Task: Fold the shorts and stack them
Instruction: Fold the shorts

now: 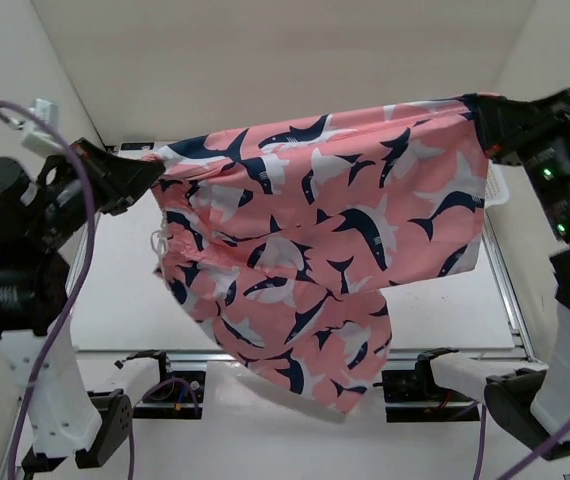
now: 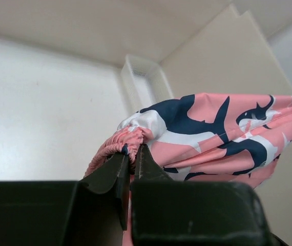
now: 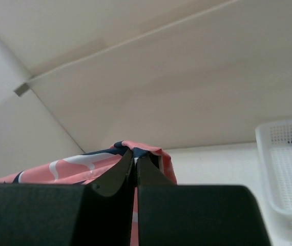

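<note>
Left hand (image 1: pixel 148 172) is pinching shut on the gathered waistband corner of the shorts (image 1: pixel 335 230), raised high above the table (image 1: pixel 115 300), fingers pointing inward toward the right. Right hand (image 1: pixel 480 118) is clamping the opposite top corner, also lifted, fingers pointing left. Both arms are holding the shorts stretched between them in the air, top edge running taut across, slightly higher on the right side. Fabric is hanging down as a sheet, one leg drooping lower toward the near edge, over the arm bases. White drawstring (image 1: pixel 158 243) is dangling by the left edge of the fabric. Left wrist view: jaws are squeezing the pink elastic band, fabric spreading off to the right. Right wrist view: jaws are pressing tight on a small fold of fabric. White mesh basket (image 3: pixel 288 169) is sitting on the table at the right, behind the shorts.
</note>
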